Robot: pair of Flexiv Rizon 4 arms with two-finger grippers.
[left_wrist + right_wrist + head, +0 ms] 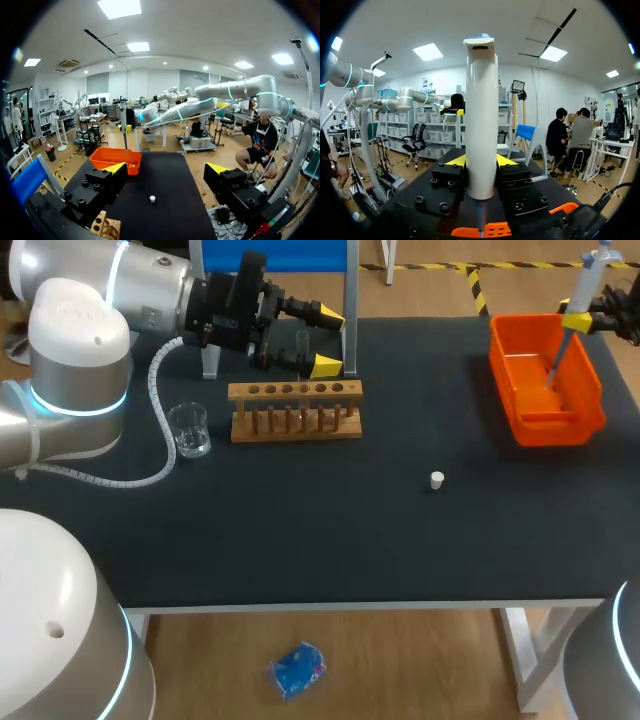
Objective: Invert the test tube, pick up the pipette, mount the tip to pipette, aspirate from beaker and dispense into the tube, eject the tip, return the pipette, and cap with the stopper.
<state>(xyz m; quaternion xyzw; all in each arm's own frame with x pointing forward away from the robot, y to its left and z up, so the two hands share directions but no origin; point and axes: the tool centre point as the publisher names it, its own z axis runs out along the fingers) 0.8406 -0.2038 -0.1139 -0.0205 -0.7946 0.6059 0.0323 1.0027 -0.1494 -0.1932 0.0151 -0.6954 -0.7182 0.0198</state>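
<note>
fingers of right gripper (pixel 481 160) pinch the pipette (pixel 481 115) upright over the orange bin (pixel 575 415), probably for tip ejection. left gripper (pixel 328 340) spread near the test tube (pixel 302 345) standing in the rack (pixel 295 425); stopper (pixel 437 480) lies apart, uncapped yet.

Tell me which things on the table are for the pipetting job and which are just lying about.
Job: pipette, test tube, beaker, stopper.
Not named in the task: wooden rack, orange bin.

Pipette (pixel 590 275) nose-down over orange bin (pixel 507 380); small white stopper (pixel 437 479) on black table (pixel 300 540).
</note>
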